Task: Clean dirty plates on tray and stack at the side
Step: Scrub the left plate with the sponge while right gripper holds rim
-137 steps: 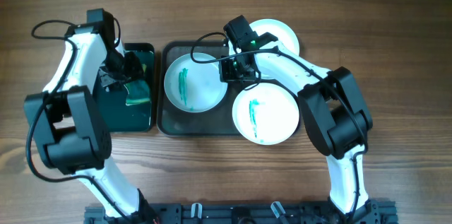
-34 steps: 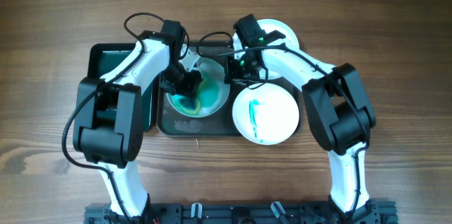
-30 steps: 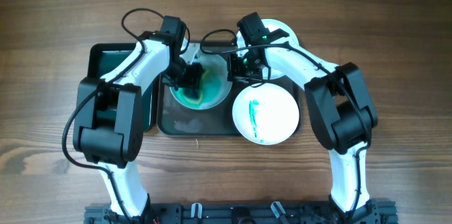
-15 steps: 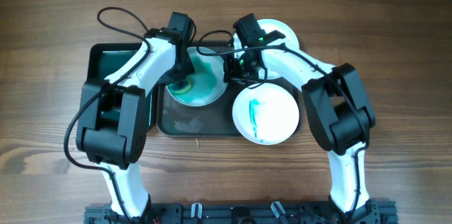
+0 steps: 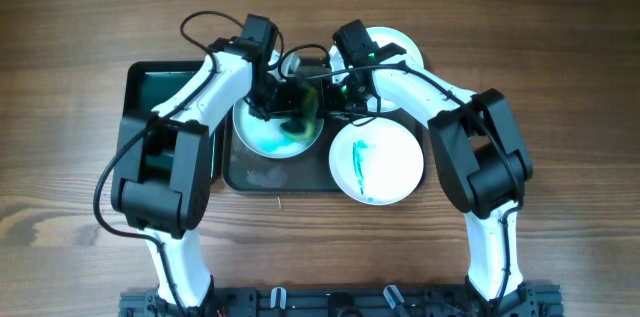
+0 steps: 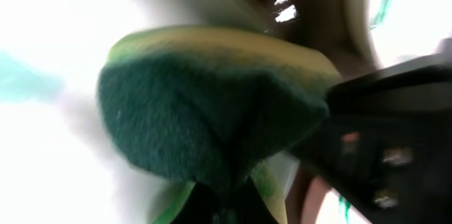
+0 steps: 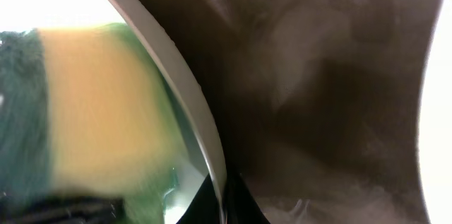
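Green-yellow sponge (image 5: 302,109), clamped in left pincer (image 5: 283,104), swept across plate (image 5: 248,122) toward right pincer (image 5: 330,97) (pinching its rim); streak (image 5: 268,142) now smeared teal, more wiping needed.

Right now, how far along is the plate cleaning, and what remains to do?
Done: perhaps one plate. The far plate on the tray's far right corner looks plain white where it is visible. In hand: the left gripper holds a sponge on the left plate, which is smeared teal, while the right gripper pinches its rim. Left: the right plate has its teal streak, and nothing is stacked yet.
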Controlling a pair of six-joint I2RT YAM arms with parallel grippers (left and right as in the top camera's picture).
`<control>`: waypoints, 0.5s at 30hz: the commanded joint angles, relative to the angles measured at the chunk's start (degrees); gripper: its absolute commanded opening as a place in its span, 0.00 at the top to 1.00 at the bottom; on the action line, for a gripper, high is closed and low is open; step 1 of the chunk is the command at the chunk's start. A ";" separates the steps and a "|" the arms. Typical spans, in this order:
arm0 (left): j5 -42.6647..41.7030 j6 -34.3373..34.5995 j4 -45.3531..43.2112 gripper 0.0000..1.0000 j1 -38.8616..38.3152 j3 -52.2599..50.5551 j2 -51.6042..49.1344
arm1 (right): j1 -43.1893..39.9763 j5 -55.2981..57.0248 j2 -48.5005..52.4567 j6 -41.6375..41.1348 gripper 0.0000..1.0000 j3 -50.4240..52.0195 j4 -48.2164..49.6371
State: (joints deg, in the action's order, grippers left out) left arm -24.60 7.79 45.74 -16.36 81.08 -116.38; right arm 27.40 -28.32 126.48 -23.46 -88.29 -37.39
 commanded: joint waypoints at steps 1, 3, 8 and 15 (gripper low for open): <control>-0.39 0.31 -2.67 0.96 0.15 0.85 -0.85 | 0.28 -2.19 1.60 1.88 0.96 0.68 0.26; 7.56 3.74 -3.04 0.96 0.52 0.85 -0.85 | 0.28 -2.21 1.60 1.88 0.96 0.68 0.22; 23.19 6.32 -1.36 0.96 1.42 0.57 -0.85 | 0.28 -2.16 1.60 1.86 0.96 0.68 0.22; 45.48 21.62 4.90 0.96 1.49 0.52 -0.85 | 0.28 -2.16 1.60 1.88 0.96 0.68 0.02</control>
State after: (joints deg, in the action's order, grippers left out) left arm 4.19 18.79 47.44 -15.97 81.43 -116.38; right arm 27.73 -28.53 126.56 -22.65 -88.29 -37.17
